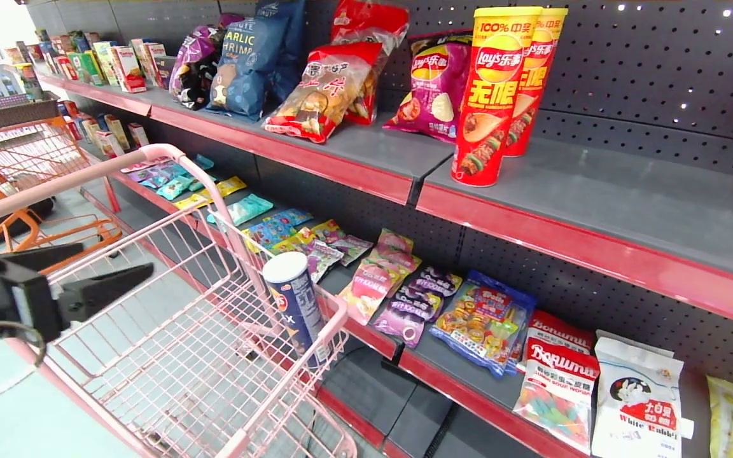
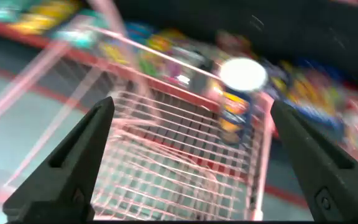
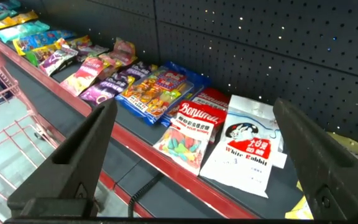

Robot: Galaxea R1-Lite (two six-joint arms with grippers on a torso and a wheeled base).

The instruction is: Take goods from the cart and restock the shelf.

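The left gripper (image 2: pixel 191 106) is hanging wide open and empty over the pink wire shopping cart (image 1: pixel 86 176), lined up on the blue cylindrical snack can with a white lid (image 1: pixel 295 305), which is standing upright in the cart's far corner beside the shelf. To my eye it should be closing level around the can's upper body, clear of the wire rim. The right gripper (image 3: pixel 194 102) is spread open too, holding nothing. The can's base is hiding behind cart wire, and the left wrist view is smearing.
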